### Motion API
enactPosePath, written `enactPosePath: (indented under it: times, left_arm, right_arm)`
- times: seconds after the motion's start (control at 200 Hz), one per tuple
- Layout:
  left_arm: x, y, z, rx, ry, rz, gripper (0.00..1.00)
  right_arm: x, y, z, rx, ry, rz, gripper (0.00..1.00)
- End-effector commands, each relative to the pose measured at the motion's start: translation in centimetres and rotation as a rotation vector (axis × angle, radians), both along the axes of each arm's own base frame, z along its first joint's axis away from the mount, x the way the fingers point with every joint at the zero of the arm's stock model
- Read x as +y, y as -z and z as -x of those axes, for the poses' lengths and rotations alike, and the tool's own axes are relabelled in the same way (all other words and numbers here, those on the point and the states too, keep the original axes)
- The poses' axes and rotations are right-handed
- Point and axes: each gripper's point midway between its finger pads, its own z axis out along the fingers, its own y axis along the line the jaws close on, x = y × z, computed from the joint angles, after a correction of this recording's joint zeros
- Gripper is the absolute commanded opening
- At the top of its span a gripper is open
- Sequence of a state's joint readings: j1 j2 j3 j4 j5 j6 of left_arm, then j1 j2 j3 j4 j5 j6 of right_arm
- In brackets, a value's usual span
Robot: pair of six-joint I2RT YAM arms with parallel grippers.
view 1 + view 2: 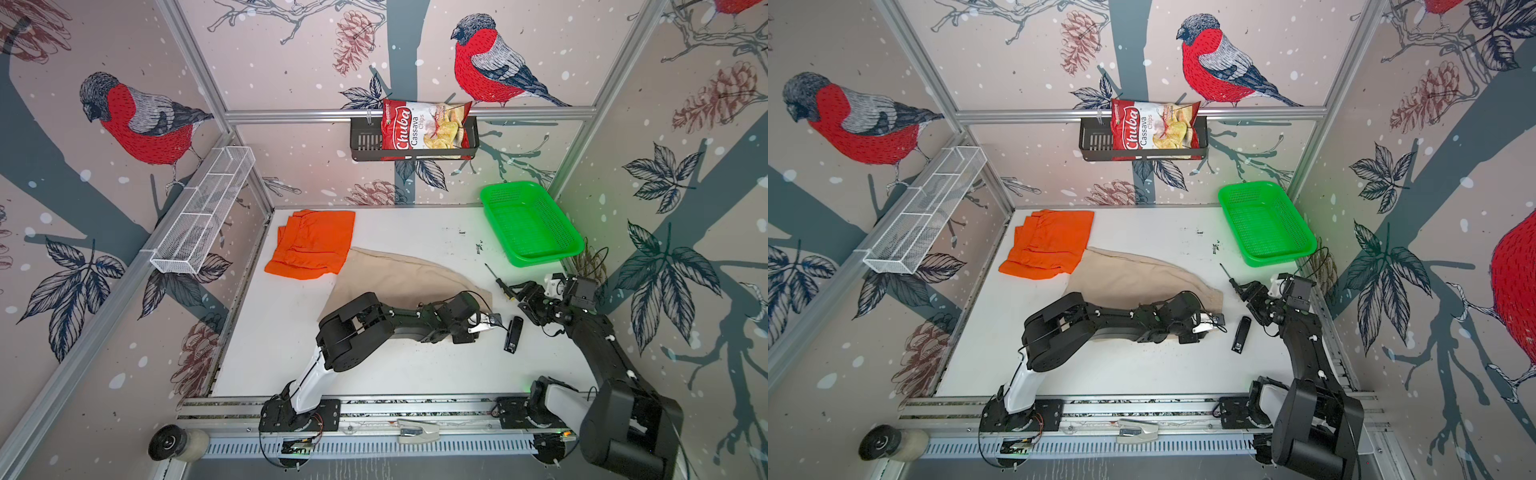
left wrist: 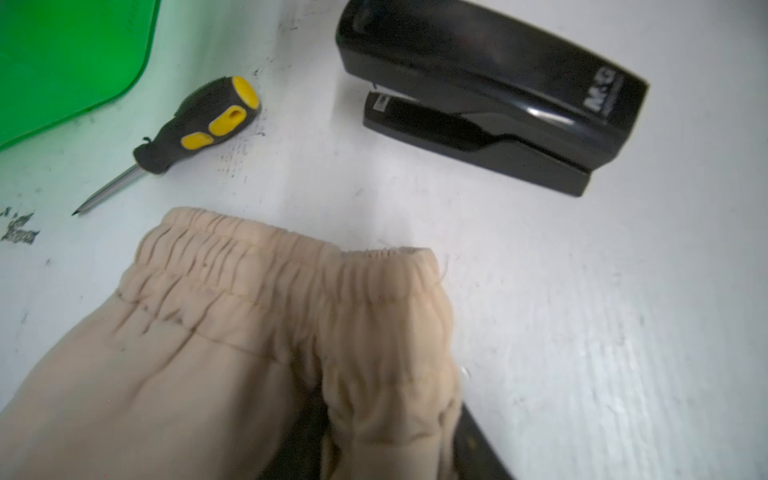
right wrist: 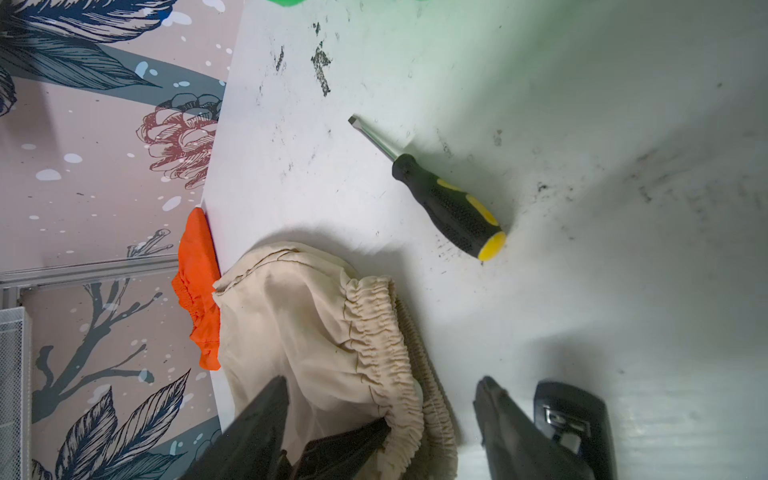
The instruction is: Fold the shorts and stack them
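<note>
**A:** Where's your grip?

**B:** Your left gripper pinches the beige shorts' waistband, at 4 o'clock from the orange shorts; right gripper gapes empty. Lift slowly, clear of the stapler.

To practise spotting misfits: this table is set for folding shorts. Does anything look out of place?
Yes. A screwdriver and a black stapler lie on the table near the beige shorts waistband; tools have no part in folding clothes. A chips bag sits in the wall basket.
</note>
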State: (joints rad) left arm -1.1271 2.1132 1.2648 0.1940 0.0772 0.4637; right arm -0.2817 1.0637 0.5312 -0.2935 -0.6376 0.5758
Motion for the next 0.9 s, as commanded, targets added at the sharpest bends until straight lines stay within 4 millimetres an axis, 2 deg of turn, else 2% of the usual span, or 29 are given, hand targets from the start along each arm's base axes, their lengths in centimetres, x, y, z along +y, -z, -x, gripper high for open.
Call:
enactPosePath:
  times: [0.0,0.065,0.215,0.24,0.265,0.335,0.435,0.635,0.745,0.896]
  left_arm:
    - [0.6,-1.6,-0.5,0.022,-0.076,0.066,0.20]
    - [0.6,-3.3,-0.3,0.052,-0.088,0.154,0.14]
    - [1.5,-7.4,-0.2,0.134,-0.114,0.390,0.10]
    - [2.1,-7.2,0.1,0.147,-0.108,0.411,0.09]
    - [2.3,-8.1,0.0,0.147,-0.103,0.462,0.09]
    - [3.2,-8.9,-0.1,0.165,-0.112,0.543,0.08]
    - [3.9,-8.9,-0.4,0.176,-0.125,0.573,0.07]
    - [4.0,-9.0,-0.7,0.166,-0.136,0.580,0.07]
    - [4.0,-8.8,-0.6,0.167,-0.130,0.569,0.07]
    - [4.2,-8.3,-0.5,0.154,-0.120,0.538,0.09]
  right_arm:
    - [0.9,-0.4,0.4,-0.004,-0.023,-0.047,0.77]
    - [1.5,-0.6,0.5,-0.009,-0.040,-0.078,0.78]
    - [3.9,-0.4,1.0,0.013,-0.098,-0.190,0.80]
    - [4.3,-0.4,1.1,0.018,-0.105,-0.210,0.80]
    - [4.7,-0.4,1.1,0.021,-0.110,-0.229,0.80]
    - [5.7,-0.2,1.3,0.041,-0.108,-0.276,0.82]
    - [7.0,0.3,1.7,0.076,-0.099,-0.341,0.83]
    - [9.6,1.5,2.4,0.140,-0.124,-0.412,0.85]
    - [10.8,1.3,2.0,0.125,-0.146,-0.445,0.85]
    - [11.5,0.8,1.1,0.098,-0.161,-0.471,0.85]
